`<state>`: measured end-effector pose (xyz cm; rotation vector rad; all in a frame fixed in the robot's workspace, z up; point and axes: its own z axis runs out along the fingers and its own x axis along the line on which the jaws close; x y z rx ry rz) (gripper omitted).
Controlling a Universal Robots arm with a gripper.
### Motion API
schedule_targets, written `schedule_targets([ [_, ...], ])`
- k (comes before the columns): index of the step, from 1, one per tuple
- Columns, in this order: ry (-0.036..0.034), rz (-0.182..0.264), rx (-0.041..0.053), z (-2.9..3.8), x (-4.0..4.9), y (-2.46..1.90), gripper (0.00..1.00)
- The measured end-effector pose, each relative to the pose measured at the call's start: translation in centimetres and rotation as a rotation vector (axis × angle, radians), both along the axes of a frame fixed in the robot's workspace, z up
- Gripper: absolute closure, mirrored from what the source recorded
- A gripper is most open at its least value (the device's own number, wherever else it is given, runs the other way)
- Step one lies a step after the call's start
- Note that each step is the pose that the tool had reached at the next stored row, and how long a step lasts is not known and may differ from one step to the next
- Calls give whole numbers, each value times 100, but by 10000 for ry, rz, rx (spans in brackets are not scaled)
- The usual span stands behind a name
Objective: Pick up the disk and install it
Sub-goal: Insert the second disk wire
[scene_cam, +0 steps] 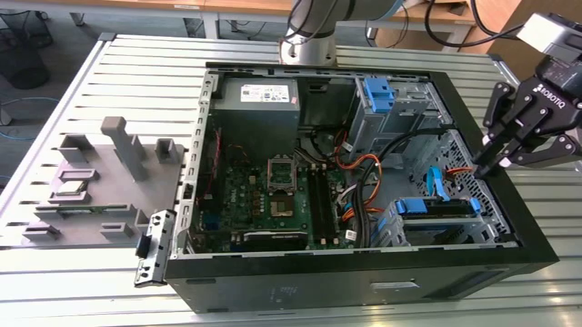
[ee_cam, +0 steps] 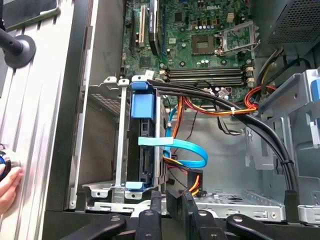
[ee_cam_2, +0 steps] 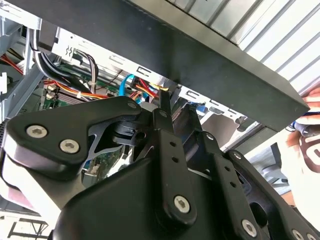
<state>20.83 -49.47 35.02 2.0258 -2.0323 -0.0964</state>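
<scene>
The disk (scene_cam: pixel 437 208) sits in the metal drive cage (scene_cam: pixel 393 228) at the near corner of the open computer case (scene_cam: pixel 364 272), toward the exterior view's right; its blue bracket faces up and a blue ribbon cable (scene_cam: pixel 434 184) runs just beside it. In the first wrist view the disk (ee_cam: pixel 142 145) shows edge-on in the same cage (ee_cam: pixel 120 150), blue bracket pieces at both ends, with the flat blue cable (ee_cam: pixel 185 150) looping away from it and a bundle of black cables (ee_cam: pixel 225 102) passing over the cage.

The claw (scene_cam: pixel 486 167) hangs over the case's right wall in the exterior view, above and a little apart from the disk, holding nothing. Its fingers (ee_cam_2: pixel 167 127) lie close together in the second wrist view, tips nearly meeting, pointing into the case.

The green main board (scene_cam: pixel 272 197) covers part of the case floor, with the grey power supply (scene_cam: pixel 259 95) at the far end. A grey parts holder (scene_cam: pixel 100 184) lies on the slatted tabletop (scene_cam: pixel 146 75) at the exterior view's left. A person's hand (ee_cam: pixel 7 185) rests at the edge of the first wrist view.
</scene>
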Motion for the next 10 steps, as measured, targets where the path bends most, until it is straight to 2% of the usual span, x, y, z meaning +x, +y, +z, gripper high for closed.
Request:
schedule_targets([
  [4, 175, 0, -111, -17, 28, 0, 69],
  [10, 319, 0, -123, -25, 57, 1, 69],
])
